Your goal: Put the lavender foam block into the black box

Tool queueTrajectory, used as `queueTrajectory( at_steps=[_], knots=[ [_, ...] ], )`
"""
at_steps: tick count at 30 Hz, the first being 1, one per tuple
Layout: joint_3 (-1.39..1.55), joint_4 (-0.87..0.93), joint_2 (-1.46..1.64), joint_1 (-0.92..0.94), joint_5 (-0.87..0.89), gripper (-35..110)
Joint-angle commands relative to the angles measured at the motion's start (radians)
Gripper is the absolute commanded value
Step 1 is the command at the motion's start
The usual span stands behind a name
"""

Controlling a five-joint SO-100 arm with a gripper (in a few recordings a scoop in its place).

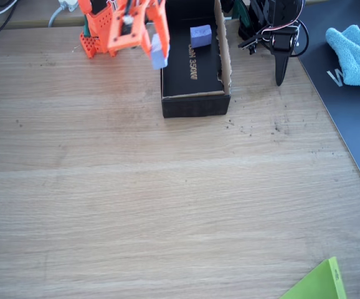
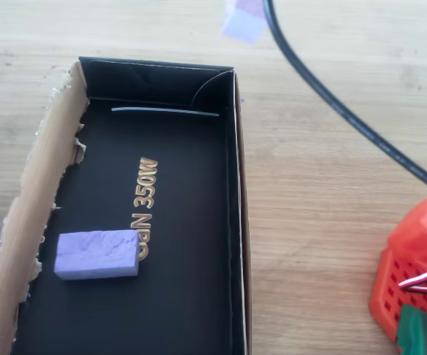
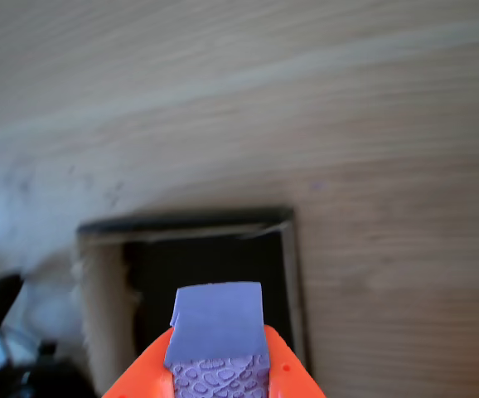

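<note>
**Q:** What does the claw (image 3: 219,371) hold?

**A:** Its two orange fingers (image 3: 293,369) are clamped on the lavender foam block (image 3: 219,327). In the fixed view, the block's smooth pale end juts past the fingertips, with a textured side showing between them. In the overhead view, the same block (image 1: 159,53) hangs lengthwise from the claw (image 1: 156,42).

**Q:** Where is the black box relative to the claw?

**A:** In the fixed view, the black box (image 3: 287,274) lies just beyond the fingertips, and the held block overlaps its dark floor. In the overhead view, the box (image 1: 192,104) stands just right of the claw, with the block at its left wall. Whether the block is already over the opening cannot be told.

**Q:** What is inside the box?

**A:** A second lavender block (image 1: 200,35) lies on the floor to the right of the claw in the overhead view. In the wrist view, it (image 2: 97,254) rests near the torn brown cardboard flap (image 2: 32,200), beside the gold "350W" lettering (image 2: 144,186). The held block is a blur (image 2: 241,21) at that picture's top edge, beyond the box's far wall (image 2: 154,78).

**Q:** What else lies on the desk (image 1: 136,205)?

**A:** Well to the right of the claw, a blue cloth (image 1: 356,53) lies on a dark mat (image 1: 348,118). A green sheet corner (image 1: 320,283) sits far off at the near edge.
</note>
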Motion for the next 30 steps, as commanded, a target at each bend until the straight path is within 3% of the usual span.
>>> queueTrajectory(
  at_steps=[1, 14, 24, 30],
  knots=[
    [0.014, -0.029, 0.035, -0.052, 0.026, 0],
    [0.005, -0.114, -0.101, -0.259, 0.146, 0],
    [-0.046, -0.273, -0.196, -0.202, 0.164, 0],
    [-0.104, -0.293, -0.242, -0.198, 0.198, 8]
  ],
)
